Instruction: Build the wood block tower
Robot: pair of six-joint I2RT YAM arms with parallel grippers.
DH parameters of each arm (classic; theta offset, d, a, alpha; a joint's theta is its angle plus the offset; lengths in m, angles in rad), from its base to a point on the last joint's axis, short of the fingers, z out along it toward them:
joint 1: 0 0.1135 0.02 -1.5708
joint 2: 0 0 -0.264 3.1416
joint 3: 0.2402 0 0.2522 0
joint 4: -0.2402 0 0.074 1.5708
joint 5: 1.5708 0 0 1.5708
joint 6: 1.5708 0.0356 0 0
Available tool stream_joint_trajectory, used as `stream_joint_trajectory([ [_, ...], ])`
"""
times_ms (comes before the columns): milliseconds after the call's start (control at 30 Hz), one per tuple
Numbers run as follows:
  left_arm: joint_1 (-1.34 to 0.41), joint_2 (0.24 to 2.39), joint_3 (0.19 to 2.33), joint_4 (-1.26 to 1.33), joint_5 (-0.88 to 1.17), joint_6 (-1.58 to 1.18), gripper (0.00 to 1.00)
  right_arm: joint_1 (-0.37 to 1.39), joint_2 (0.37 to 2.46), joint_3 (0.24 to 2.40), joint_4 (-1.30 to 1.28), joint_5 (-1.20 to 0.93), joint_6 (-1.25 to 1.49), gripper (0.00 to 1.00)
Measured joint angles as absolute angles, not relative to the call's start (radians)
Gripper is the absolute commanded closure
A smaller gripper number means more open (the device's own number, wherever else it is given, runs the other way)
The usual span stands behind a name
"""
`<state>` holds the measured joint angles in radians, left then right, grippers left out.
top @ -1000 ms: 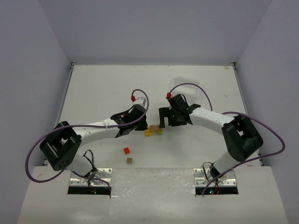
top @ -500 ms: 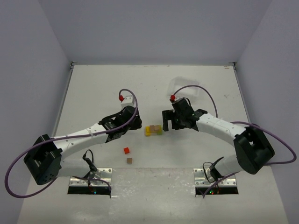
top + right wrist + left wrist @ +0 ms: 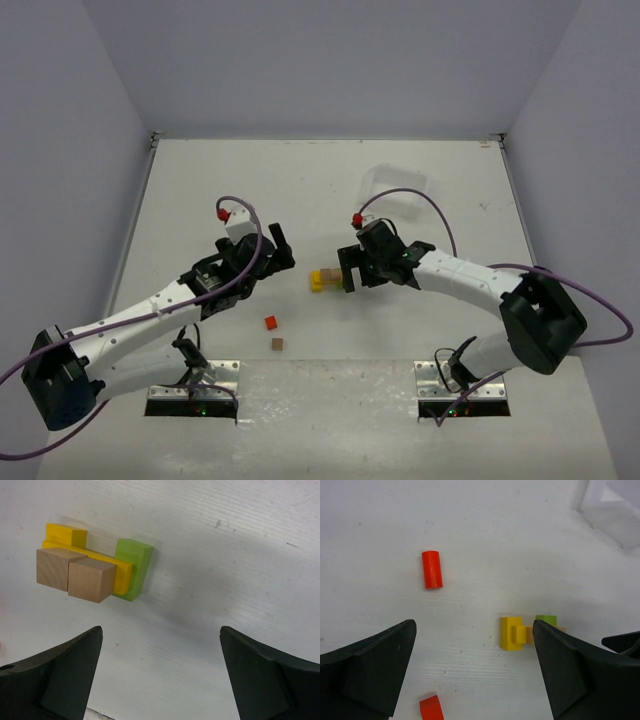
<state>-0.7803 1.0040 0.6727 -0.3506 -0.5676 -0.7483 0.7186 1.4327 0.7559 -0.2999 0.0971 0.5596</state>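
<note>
White counter (image 3: 200,200), grey walls. Wood block tower (image 3: 328,279) mid-frame: plain cubes atop yellow-green base. Left fingers (image 3: 370,665) wide, empty, facing loose red cylinder (image 3: 432,569); I guess next pick. Right fingers (image 3: 55,675) wide, empty, just right of tower, likely to steady it.

No readable text, labels, brands, numbers or signs on anything.

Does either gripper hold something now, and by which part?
Nothing is held. The left gripper and the right gripper are both open and empty, clear of the wood block tower.
</note>
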Motion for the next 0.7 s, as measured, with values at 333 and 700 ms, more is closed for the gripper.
stream_joint_trajectory([
  [333,-0.780,0.994,0.673,-0.409,-0.632,-0.783,0.00,0.737,1.450,0.756,-0.279,0.105,0.546,0.01],
  [700,-0.780,0.993,0.673,-0.429,-0.657,-0.791,0.00,0.742,1.496,0.756,-0.261,0.105,0.540,0.01],
])
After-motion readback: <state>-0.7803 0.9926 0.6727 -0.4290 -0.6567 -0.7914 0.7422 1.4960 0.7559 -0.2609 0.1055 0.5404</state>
